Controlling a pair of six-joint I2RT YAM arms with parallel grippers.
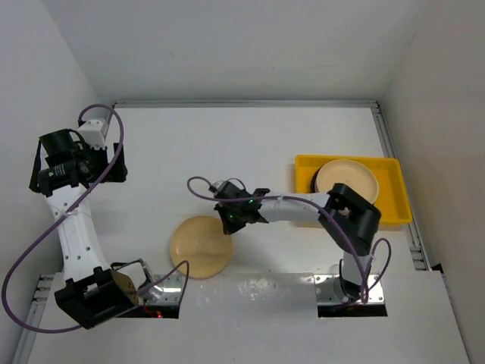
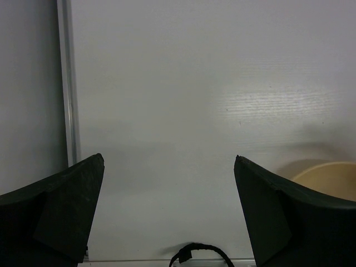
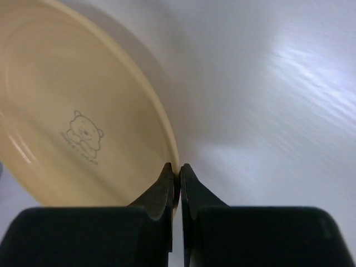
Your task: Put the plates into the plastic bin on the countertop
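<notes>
Grasp step: pinching rim of round tan-yellow plate [image 1: 198,248] on white tabletop [image 1: 227,144] with right fingers [image 3: 167,186] closed, left fingers [image 2: 61,206] open; next, probably: lift, carry to rectangular yellow plastic bin [image 1: 392,199].

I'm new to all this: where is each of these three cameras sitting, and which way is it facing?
Top: fixed above and behind the arms, looking down on the countertop; shows left arm, right arm, yellow bin.
Left wrist: on the left arm, facing bare countertop and a side rail; its open left tool frames the view.
Right wrist: on the right arm, looking along its right tool, shut on the rim of the tan plate.
Shared: all three views show that plate.
</notes>
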